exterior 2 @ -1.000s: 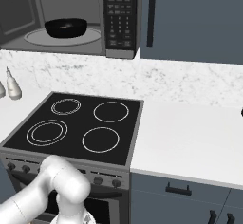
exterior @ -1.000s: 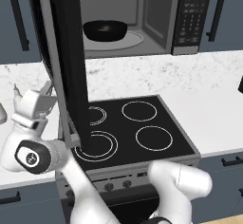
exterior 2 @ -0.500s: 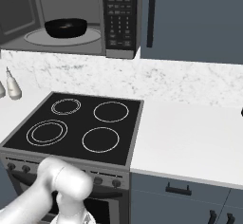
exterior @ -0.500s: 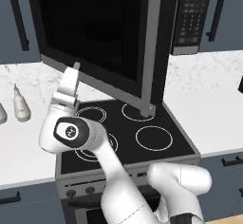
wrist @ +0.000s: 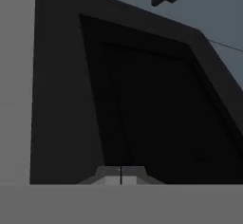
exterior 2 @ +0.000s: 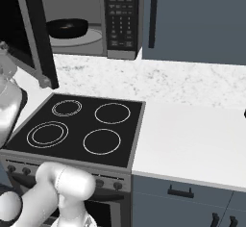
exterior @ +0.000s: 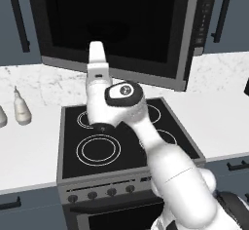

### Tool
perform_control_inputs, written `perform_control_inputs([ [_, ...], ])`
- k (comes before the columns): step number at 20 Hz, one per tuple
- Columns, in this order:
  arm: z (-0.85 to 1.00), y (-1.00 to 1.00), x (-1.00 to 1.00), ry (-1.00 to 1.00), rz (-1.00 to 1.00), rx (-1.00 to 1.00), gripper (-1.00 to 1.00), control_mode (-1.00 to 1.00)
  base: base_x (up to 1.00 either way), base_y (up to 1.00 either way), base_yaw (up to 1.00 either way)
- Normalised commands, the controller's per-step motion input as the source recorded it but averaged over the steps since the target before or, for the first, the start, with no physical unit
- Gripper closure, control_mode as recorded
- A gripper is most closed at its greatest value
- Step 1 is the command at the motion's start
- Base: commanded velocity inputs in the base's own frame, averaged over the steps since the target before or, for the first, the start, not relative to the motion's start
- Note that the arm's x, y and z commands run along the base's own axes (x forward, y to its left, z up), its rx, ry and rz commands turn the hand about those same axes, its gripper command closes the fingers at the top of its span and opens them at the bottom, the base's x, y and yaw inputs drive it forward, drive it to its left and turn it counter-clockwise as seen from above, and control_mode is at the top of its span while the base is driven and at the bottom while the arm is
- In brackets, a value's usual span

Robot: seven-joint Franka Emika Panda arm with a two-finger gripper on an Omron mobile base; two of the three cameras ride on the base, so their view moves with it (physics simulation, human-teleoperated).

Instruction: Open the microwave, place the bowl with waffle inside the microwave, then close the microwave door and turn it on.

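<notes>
door-closing step. the shut, empty tool (exterior: 96,48) pressed the microwave door (exterior: 116,27), upper centre, partly swung toward the microwave (exterior 2: 120,19). the bowl (exterior 2: 67,27) sat inside, upper left. next move likely needed pushing the door flush, then reaching the keypad.

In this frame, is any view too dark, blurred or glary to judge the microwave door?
Hand view: dim and soft, the microwave door a near-black panel with little detail, the shut hand barely lit. Left base view: evenly lit, no glare; the dark window hides the inside. Right base view: sharpest, the bowl readable inside the lit microwave.
</notes>
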Motion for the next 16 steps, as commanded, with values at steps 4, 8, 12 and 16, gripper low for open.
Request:
perform_control_inputs([
  [4,0.12,-0.24,0.80,0.43,0.11,-0.16,1.00,-1.00,0.00,0.00,0.00],
  [8,0.15,-0.01,0.71,0.34,0.02,-0.03,1.00,-1.00,0.00,0.00,0.00],
  [12,0.21,0.01,0.58,0.21,0.00,0.00,1.00,-1.00,0.00,0.00,0.00],
  [16,0.09,0.10,0.72,0.23,0.00,0.00,1.00,-1.00,0.00,0.00,0.00],
])
